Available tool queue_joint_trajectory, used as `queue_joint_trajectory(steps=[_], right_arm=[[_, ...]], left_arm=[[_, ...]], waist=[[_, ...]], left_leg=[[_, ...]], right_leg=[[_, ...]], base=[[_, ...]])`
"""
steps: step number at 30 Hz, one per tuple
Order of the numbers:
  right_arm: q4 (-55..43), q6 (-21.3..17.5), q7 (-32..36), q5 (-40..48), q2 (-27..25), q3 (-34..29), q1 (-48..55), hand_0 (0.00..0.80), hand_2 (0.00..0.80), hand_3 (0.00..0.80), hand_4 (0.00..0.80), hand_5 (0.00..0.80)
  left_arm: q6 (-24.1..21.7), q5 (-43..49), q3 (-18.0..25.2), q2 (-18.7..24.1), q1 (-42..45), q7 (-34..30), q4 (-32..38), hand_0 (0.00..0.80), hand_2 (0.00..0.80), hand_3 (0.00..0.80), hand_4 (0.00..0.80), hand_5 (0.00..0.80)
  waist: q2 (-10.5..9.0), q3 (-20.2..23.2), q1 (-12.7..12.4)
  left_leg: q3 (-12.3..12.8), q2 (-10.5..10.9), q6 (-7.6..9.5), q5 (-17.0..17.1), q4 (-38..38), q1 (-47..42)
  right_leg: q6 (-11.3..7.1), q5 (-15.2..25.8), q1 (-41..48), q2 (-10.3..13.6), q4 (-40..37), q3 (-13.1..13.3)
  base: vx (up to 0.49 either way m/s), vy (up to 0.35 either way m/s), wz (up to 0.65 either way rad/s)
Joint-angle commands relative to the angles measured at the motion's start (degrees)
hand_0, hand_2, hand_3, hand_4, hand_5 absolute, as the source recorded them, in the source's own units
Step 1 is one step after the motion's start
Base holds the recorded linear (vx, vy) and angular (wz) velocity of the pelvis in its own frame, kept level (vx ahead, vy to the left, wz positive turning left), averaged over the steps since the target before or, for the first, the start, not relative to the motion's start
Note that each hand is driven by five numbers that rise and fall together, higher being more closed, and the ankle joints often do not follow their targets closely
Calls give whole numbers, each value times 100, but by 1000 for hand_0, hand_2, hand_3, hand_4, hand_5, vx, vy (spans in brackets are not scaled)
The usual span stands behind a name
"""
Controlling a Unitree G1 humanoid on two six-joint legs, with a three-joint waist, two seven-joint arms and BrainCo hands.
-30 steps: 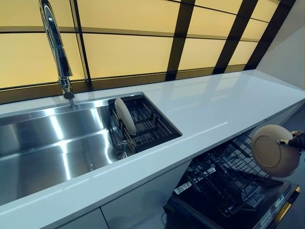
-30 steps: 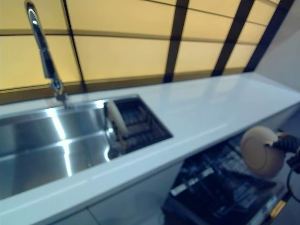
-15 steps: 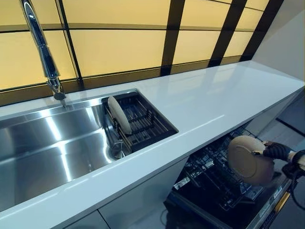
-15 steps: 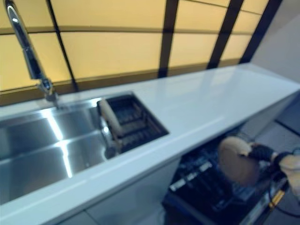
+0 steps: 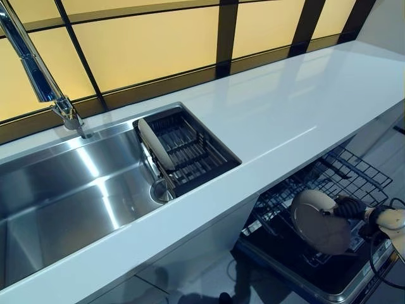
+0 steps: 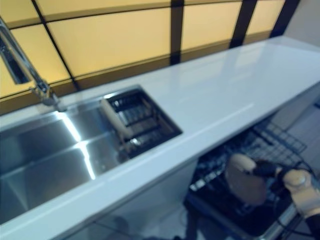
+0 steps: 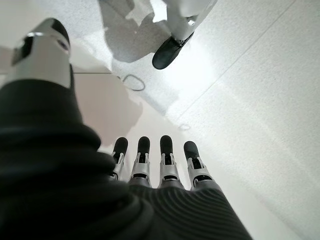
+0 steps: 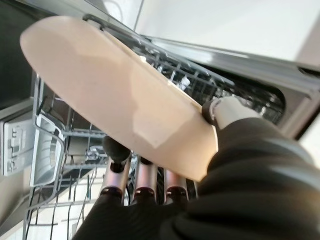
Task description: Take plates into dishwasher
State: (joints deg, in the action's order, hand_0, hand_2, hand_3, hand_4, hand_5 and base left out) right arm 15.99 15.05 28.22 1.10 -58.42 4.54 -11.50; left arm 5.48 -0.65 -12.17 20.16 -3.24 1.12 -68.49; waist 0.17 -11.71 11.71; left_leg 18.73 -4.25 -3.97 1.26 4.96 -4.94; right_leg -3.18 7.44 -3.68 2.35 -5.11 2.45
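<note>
My right hand [image 5: 352, 208] is shut on a beige plate [image 5: 318, 221], which it holds on edge just above the pulled-out dishwasher rack [image 5: 345, 172]. In the right wrist view the plate [image 8: 110, 95] is pinched between the thumb [image 8: 226, 111] and the fingers [image 8: 118, 176], with the wire rack [image 8: 60, 150] right behind it. A second beige plate [image 5: 148, 137] stands on edge in the black drainer [image 5: 190, 149] inside the sink. My left hand [image 7: 160, 167] shows only in its own wrist view, fingers straight and holding nothing, over the pale floor.
The steel sink [image 5: 69, 190] with its tall tap [image 5: 38, 76] lies at the left. The white worktop [image 5: 297, 107] runs to the right above the open dishwasher door [image 5: 316, 278]. A small round metal drain [image 5: 162, 190] sits in the sink by the drainer.
The camera has tipped downward. My right hand has carried the plate lower and leftward, from beside the worktop edge down to the dishwasher rack.
</note>
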Motion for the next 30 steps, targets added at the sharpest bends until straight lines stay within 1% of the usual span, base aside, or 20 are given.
queue_joint_trajectory(steps=[1, 5, 11, 15, 17, 21, 25, 30], right_arm=[[-303, -81, -14, -125, 272, 161, -433, 800, 800, 800, 800, 800], [-334, -42, 36, -314, 394, 251, -486, 800, 800, 800, 800, 800], [-386, -78, 63, -714, 527, 314, -424, 800, 800, 800, 800, 800], [-347, 36, 5, -965, 575, 492, -681, 800, 800, 800, 800, 800], [-300, 48, -34, -1053, 588, 556, -758, 800, 800, 800, 800, 800], [-124, 54, -185, -1219, 605, 695, -992, 800, 800, 800, 800, 800], [-32, 45, -278, -1415, 686, 755, -1058, 800, 800, 800, 800, 800], [92, 100, -235, -1472, 707, 836, -1110, 800, 800, 800, 800, 800]], left_arm=[[-84, 169, 101, 213, -261, 5, -117, 0, 0, 0, 0, 0], [-132, 131, 59, 178, -276, -12, -88, 0, 0, 0, 0, 0], [-212, 153, 27, 126, -237, -33, -54, 0, 0, 0, 0, 0], [-196, 53, -90, 52, -354, -19, 16, 0, 0, 0, 0, 0], [-211, 30, -118, 30, -366, -13, 30, 0, 0, 0, 0, 0], [-238, -59, -235, -18, -430, -7, 125, 0, 0, 0, 0, 0], [-248, -107, -271, -56, -411, -2, 164, 0, 0, 0, 0, 0], [-231, -53, -300, -71, -378, -26, 190, 0, 0, 0, 0, 0]], waist=[[-275, -79, -24], [-163, -139, -9], [-59, -176, -30], [65, -277, -48], [96, -297, -58], [232, -409, -91], [302, -453, -100], [312, -405, -141]], left_leg=[[-329, 121, 163, -183, -59, 23], [-380, 147, 130, -179, -55, 63], [-427, 158, 76, -161, -51, 91], [-461, 177, 48, -129, -54, 170], [-469, 182, 40, -117, -58, 200], [-509, 202, 15, -80, -58, 286], [-546, 225, 7, -85, -59, 280], [-568, 230, -8, -87, -31, 254]], right_leg=[[-511, 18, -92, 425, 204, -45], [-494, 2, -116, 441, 193, -48], [-468, -1, -135, 477, 167, -98], [-451, -6, -225, 497, 180, -136], [-443, -10, -245, 501, 177, -140], [-424, -17, -327, 524, 189, -175], [-406, -38, -304, 530, 180, -199], [-407, -51, -267, 539, 153, -242]], base=[[-62, -18, 0], [-11, -2, 0], [-7, -11, 3], [-31, 5, 6], [-32, 10, 5], [-65, 20, 7], [-9, 3, 1], [2, -5, 2]])
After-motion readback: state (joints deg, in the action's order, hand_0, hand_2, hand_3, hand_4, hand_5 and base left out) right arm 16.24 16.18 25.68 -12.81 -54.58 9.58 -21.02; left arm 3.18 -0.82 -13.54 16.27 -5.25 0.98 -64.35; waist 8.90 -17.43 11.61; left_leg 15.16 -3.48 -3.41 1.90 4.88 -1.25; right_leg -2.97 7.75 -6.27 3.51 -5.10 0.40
